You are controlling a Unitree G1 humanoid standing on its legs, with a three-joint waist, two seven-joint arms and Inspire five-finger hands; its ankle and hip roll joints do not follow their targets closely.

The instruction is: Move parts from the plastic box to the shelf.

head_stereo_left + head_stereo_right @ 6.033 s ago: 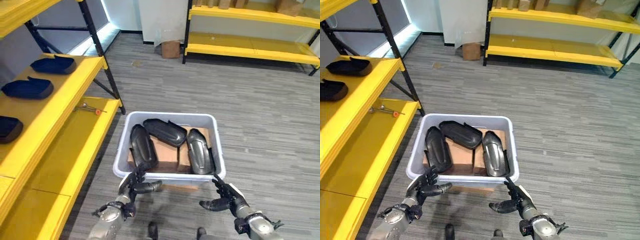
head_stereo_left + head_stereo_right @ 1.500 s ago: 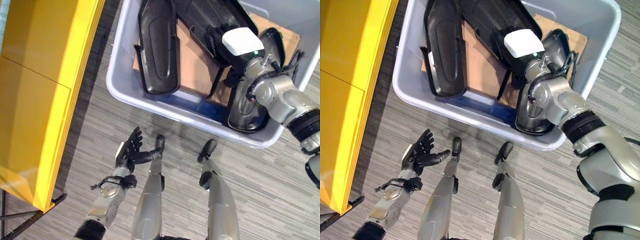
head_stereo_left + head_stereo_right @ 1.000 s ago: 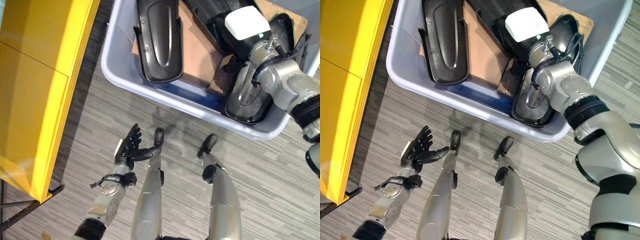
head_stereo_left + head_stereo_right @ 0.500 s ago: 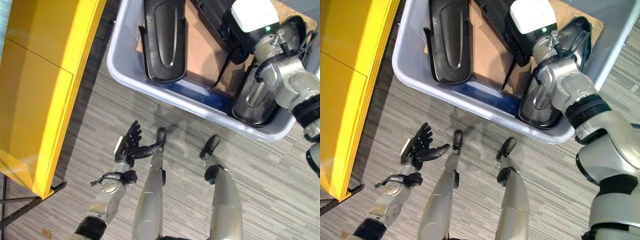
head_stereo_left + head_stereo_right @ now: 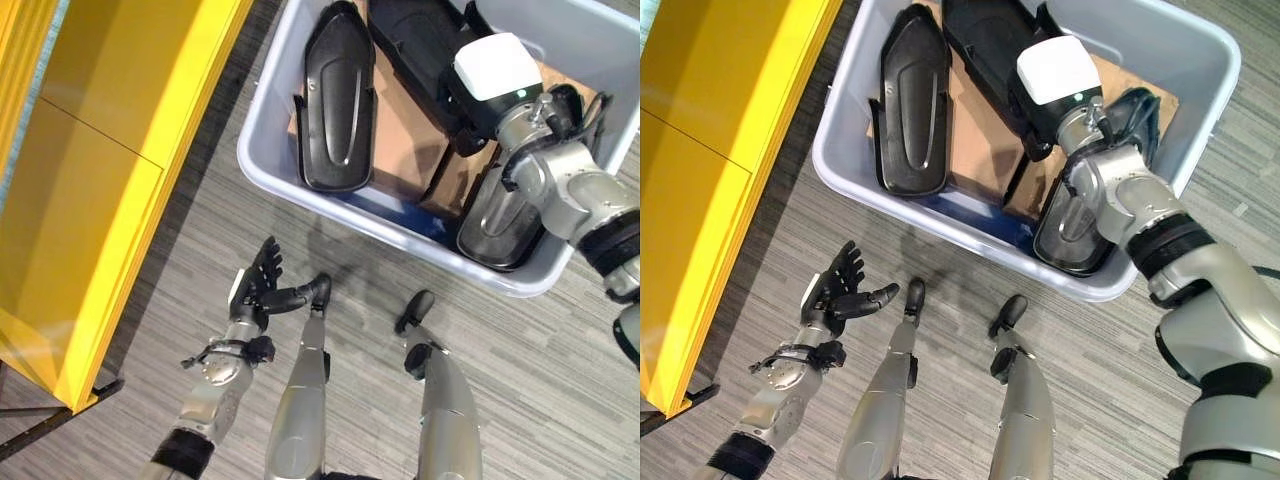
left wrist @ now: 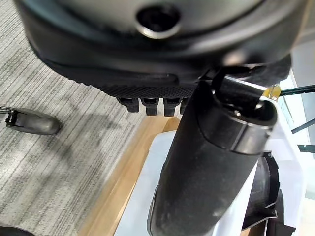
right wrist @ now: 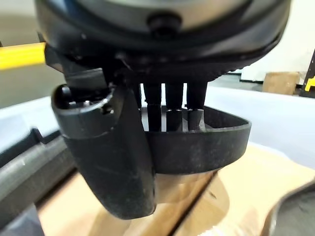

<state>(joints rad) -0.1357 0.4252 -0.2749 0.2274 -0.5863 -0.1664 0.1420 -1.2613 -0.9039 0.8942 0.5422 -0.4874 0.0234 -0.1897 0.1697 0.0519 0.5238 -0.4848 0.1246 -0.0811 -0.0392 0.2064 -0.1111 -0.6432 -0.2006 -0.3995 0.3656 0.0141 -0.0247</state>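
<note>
**Right hand grasps a part in the box**

The right hand (image 5: 1040,115) clamps thumb and fingers around a black part's (image 7: 197,142) rim inside the plastic box (image 5: 845,150). The left hand (image 5: 255,290) hangs relaxed, fingers spread, outside the box, near the yellow shelf (image 5: 110,170).

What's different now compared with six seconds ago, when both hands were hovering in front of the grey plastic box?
The right hand has reached into the grey plastic box and now grips the rim of a black moulded part, thumb outside, fingers inside. The camera has tipped down meanwhile. The left hand stays open and empty over the floor. The long black part on the box's left side lies where it did on the brown cardboard, and the yellow shelf is unchanged.
</note>
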